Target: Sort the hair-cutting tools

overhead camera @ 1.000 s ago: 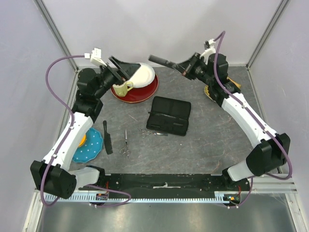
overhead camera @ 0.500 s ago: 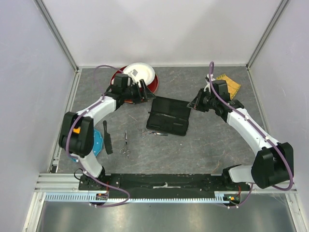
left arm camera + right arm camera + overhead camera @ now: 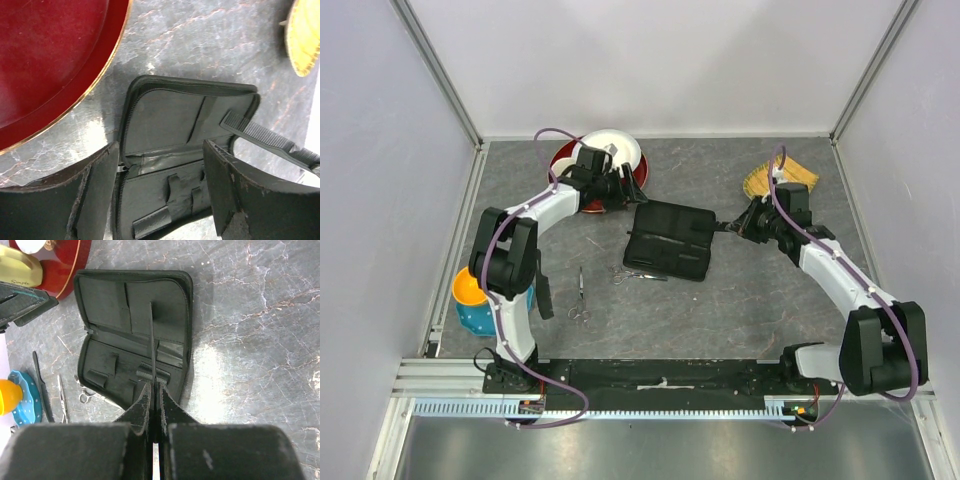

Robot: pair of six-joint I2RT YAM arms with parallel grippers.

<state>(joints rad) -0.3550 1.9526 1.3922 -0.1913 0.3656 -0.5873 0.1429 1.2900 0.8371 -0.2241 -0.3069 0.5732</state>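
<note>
My right gripper [image 3: 154,390]: jaws clamped on the comb [image 3: 152,340], which I see edge-on, pointing out over the open case [image 3: 105,295]. My left gripper [image 3: 160,150]: jaws apart, nothing between them, above the case edge nearest the red plate [image 3: 45,60]. The handled comb [image 3: 542,285]: flat on the table [image 3: 770,310], beside the blue plate [image 3: 470,322]. One scissors [image 3: 579,296]: just right of that comb. Other scissors [image 3: 638,273]: at the case's near edge; contact I cannot tell.
</note>
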